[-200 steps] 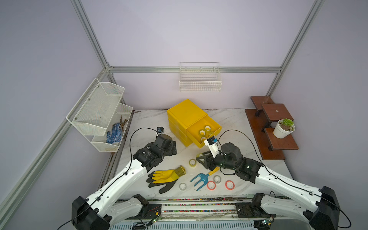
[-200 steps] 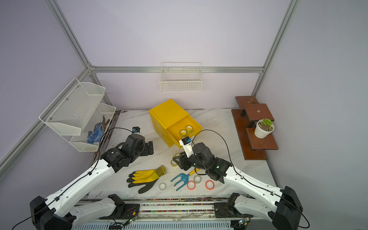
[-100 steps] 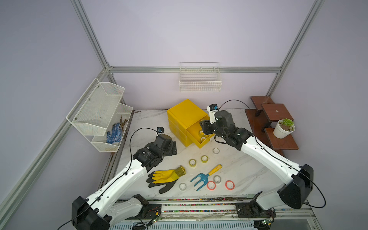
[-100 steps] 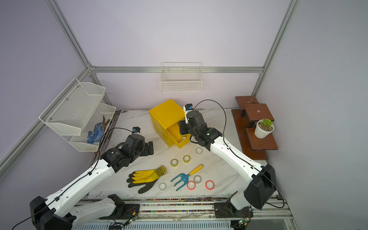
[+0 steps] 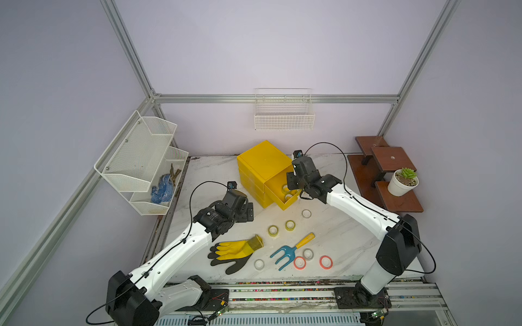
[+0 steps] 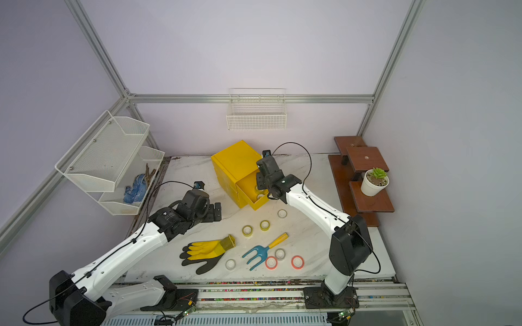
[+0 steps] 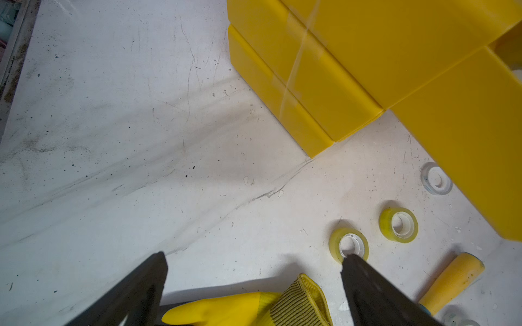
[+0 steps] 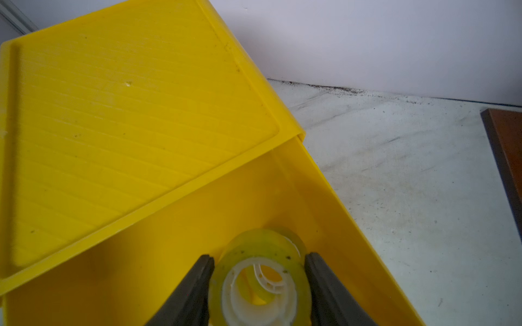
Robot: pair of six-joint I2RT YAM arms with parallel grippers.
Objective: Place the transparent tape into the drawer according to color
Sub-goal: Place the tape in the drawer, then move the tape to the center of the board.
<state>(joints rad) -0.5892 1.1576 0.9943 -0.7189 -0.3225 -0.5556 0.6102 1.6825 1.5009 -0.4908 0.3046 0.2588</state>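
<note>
1. A yellow-green tape roll (image 8: 260, 282), glossy see-through film on a ribbed white plastic core, sits tilted between the right gripper (image 8: 260, 256) fingers, over the open top drawer (image 8: 324, 197). The dark fingertips stand partway apart at its rim; whether they press it I cannot tell.
2. That drawer, of smooth yellow plastic, juts toward 4 o'clock from the cube-shaped cabinet (image 5: 262, 161), whose top is finely ribbed. Pale rings (image 5: 288, 196) lie inside.
3. At 6 o'clock of the drawer, on the scuffed marble table (image 5: 214, 180), lie a clear roll (image 5: 306, 213), then a yellow-green roll (image 5: 290, 225) near its twin (image 5: 273, 230).
4. Farther along 6 o'clock lie two more clear rolls (image 5: 308, 254) (image 5: 259, 264) and two red-orange rolls (image 5: 299, 263) (image 5: 325, 262).
5. Among them lie a blue fork (image 5: 291, 249) with a yellow handle and a yellow-black rubber glove (image 5: 234, 251) with a knit cuff.
6. At the cabinet's 8 o'clock, the left gripper (image 7: 255, 257) is spread wide, holding nothing.
</note>
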